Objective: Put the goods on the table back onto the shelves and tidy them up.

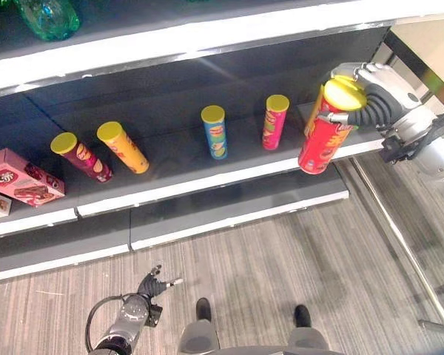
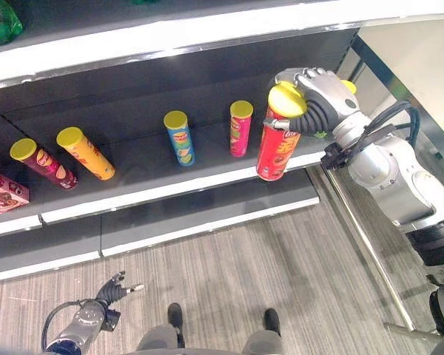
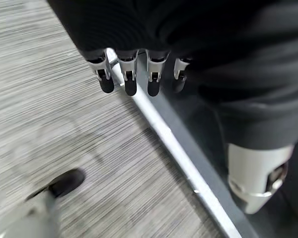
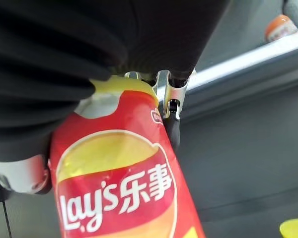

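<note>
My right hand [image 1: 376, 102] is shut on a red chip can with a yellow lid [image 1: 323, 138], fingers curled round its upper part [image 4: 124, 183]. The can tilts at the right end of the middle shelf [image 1: 207, 182], its base over the shelf's front edge; I cannot tell whether it rests there. Along the same shelf stand a maroon can [image 1: 82, 157], an orange can [image 1: 123, 147], a blue can [image 1: 214, 132] and a pink can [image 1: 274, 122]. My left hand [image 1: 150, 285] hangs low over the floor, fingers [image 3: 130, 78] relaxed and holding nothing.
A pink box [image 1: 25, 177] lies at the shelf's left end. A green bottle [image 1: 49, 16] stands on the upper shelf. A lower shelf [image 1: 229, 213] juts out below. A metal rail [image 1: 399, 237] runs along the floor at the right.
</note>
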Controlling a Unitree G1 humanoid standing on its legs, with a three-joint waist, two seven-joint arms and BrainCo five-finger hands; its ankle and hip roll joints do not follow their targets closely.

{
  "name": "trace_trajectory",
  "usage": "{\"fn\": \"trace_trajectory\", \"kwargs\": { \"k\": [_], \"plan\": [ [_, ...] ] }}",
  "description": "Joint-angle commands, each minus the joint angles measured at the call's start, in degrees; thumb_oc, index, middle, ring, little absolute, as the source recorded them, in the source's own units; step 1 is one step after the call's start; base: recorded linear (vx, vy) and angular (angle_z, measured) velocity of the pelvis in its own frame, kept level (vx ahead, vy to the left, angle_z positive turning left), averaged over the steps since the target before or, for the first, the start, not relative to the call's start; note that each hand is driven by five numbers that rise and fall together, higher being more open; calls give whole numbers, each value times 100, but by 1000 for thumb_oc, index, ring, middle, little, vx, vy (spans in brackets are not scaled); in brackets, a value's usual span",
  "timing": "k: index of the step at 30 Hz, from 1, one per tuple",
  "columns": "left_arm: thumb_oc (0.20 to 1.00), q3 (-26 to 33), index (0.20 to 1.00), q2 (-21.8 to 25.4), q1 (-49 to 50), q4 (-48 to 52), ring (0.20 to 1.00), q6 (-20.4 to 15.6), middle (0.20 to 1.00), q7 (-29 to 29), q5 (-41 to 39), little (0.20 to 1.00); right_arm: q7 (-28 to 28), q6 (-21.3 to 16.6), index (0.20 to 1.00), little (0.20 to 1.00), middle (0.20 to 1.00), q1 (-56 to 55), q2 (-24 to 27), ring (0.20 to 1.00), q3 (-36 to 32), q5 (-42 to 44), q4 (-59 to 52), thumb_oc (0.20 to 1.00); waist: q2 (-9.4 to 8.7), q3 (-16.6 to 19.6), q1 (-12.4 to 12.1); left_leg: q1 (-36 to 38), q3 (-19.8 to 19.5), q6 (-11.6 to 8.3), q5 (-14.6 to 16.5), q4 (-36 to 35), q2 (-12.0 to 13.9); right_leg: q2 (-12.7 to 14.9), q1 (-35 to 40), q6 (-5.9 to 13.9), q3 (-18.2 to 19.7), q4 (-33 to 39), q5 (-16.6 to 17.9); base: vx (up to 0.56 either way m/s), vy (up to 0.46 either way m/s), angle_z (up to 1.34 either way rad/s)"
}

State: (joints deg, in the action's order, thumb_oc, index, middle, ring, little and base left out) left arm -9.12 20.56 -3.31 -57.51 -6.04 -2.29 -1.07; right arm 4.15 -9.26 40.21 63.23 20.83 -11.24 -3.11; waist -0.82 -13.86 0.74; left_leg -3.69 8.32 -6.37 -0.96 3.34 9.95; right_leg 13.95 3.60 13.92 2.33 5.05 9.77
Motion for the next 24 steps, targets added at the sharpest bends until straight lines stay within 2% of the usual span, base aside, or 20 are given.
{"fn": "trace_trajectory", "kwargs": {
  "k": [1,3,4,6,7,8,10,11,12,13,14,15,16,17,18,19,20,22,23,24],
  "plan": [
    [1000,-210,1000,310,-16,-104,1000,-40,1000,-75,177,1000,71,-107,200,200,200,325,-53,200,-14,162,-336,200,-166,456,-158,-459,-168,-560,995,1314,738,391,-663,108,261,-249,-92,-66,200,13],
    [1000,-252,1000,330,-47,-81,1000,-49,1000,-63,236,1000,63,-97,200,200,200,280,-123,200,9,156,-306,200,-185,425,-147,-490,-119,-512,1048,1321,681,452,-749,108,295,-133,311,-69,165,0],
    [1000,-252,1000,332,-48,-82,1000,-49,1000,-62,237,1000,64,-98,200,200,200,280,-125,200,9,155,-304,200,-189,431,-151,-496,-114,-509,1046,1320,679,455,-749,108,297,-112,329,-74,133,-5],
    [1000,-291,1000,382,-60,-60,1000,-36,1000,-44,186,1000,85,-104,200,200,200,272,-254,200,110,149,-280,200,-167,365,-120,-408,-16,-410,1050,1155,546,465,-979,108,223,-80,718,-99,236,-4],
    [1000,-287,1000,384,-64,-59,1000,-35,1000,-44,186,1000,85,-104,200,200,200,277,-256,200,110,150,-279,200,-181,376,-113,-426,-17,-407,1013,1133,531,476,-1006,108,226,-80,735,-149,401,-19],
    [1000,-285,1000,421,-80,-78,1000,-20,1000,-30,116,1000,104,-118,200,200,200,452,-311,200,279,195,-273,200,-184,328,-112,-276,109,-302,912,842,341,316,-1151,108,-47,-138,581,-133,317,-18],
    [1000,-298,1000,416,-149,-145,1000,5,1000,-28,92,1000,99,-125,200,200,200,798,-233,200,488,292,-194,200,-228,342,-107,-220,190,-175,667,456,88,81,-1142,108,-95,-327,148,-156,374,-23],
    [1000,-321,1000,397,-186,-206,1000,16,1000,-32,81,1000,94,-135,200,200,200,923,-177,200,576,351,-149,200,-236,361,-141,-208,201,-89,592,313,-38,-140,-1030,108,-15,-479,-284,-96,225,-22],
    [1000,-315,1000,393,-191,-208,1000,15,1000,-32,81,1000,97,-138,200,200,200,945,-178,200,592,353,-140,200,-243,363,-138,-213,207,-86,562,290,-50,-132,-1055,108,-5,-494,-281,-80,287,-17],
    [1000,-309,1000,344,-220,-295,1000,7,1000,-40,39,1000,91,-139,200,200,200,1219,-128,200,807,430,-6,200,-275,418,-247,-164,214,40,439,15,-276,-452,-820,96,221,-669,-863,-48,224,6],
    [1000,-338,1000,298,-231,-351,1000,4,1000,-34,26,1000,80,-142,200,200,200,1326,-91,200,898,458,55,200,-303,456,-294,-124,189,80,411,-101,-385,-666,-666,13,365,-765,-1100,-48,222,-4],
    [1000,-333,1000,293,-236,-354,1000,2,1000,-34,26,1000,82,-144,200,200,200,1345,-92,200,913,460,63,200,-300,458,-298,-130,198,78,385,-117,-383,-671,-685,10,376,-767,-1086,-1,97,5],
    [1000,-369,1000,261,-246,-388,1000,5,1000,-33,46,1000,82,-156,200,200,200,1446,-83,200,975,493,107,200,-334,497,-374,-116,159,110,387,-161,-494,-903,-510,-39,529,-804,-1310,40,81,-8],
    [1000,-427,1000,186,-245,-390,1000,-25,1000,5,75,1000,70,-235,200,200,200,1442,-9,200,1101,446,112,200,-364,536,-505,-65,107,163,376,-175,-624,-1296,-540,-324,673,-916,-1510,50,82,9],
    [1000,-436,1000,181,-242,-388,1000,-26,1000,4,76,1000,72,-239,200,200,200,1428,-1,200,1096,444,111,200,-360,523,-511,-45,103,161,391,-171,-623,-1301,-543,-331,669,-971,-1552,93,-23,71],
    [1000,-531,1000,163,-333,-376,1000,-18,1000,12,32,1000,43,-177,200,200,200,1688,31,200,1209,448,144,200,-407,458,-518,-54,-119,135,450,-53,-762,-1540,-447,-408,730,-896,-1565,149,-108,70],
    [1000,-553,1000,111,-324,-269,1000,-55,1000,33,-39,1000,43,-170,200,200,200,1783,-22,200,1282,584,189,200,-406,412,-533,43,-148,103,549,105,-807,-1517,-327,-507,494,-782,-1504,173,-104,81],
    [1000,-617,1000,40,-322,-174,1000,-37,1000,65,-18,1000,-6,-90,200,200,200,1668,192,200,1143,629,256,200,-324,310,-386,-56,57,-31,579,531,-649,-1383,-172,-576,0,-666,-1543,78,30,61],
    [1000,-605,1000,18,-285,-190,1000,-24,1000,61,12,1000,-5,-81,200,200,200,1582,263,200,1081,609,233,200,-275,282,-349,-119,145,-78,556,631,-531,-1332,-147,-586,-141,-677,-1564,1,74,150],
    [1000,-611,1000,19,-284,-189,1000,-24,1000,60,14,1000,-7,-79,200,200,200,1560,268,200,1061,607,221,200,-273,282,-342,-130,130,-81,567,654,-527,-1334,-144,-587,-155,-679,-1568,4,123,153]
  ]
}}
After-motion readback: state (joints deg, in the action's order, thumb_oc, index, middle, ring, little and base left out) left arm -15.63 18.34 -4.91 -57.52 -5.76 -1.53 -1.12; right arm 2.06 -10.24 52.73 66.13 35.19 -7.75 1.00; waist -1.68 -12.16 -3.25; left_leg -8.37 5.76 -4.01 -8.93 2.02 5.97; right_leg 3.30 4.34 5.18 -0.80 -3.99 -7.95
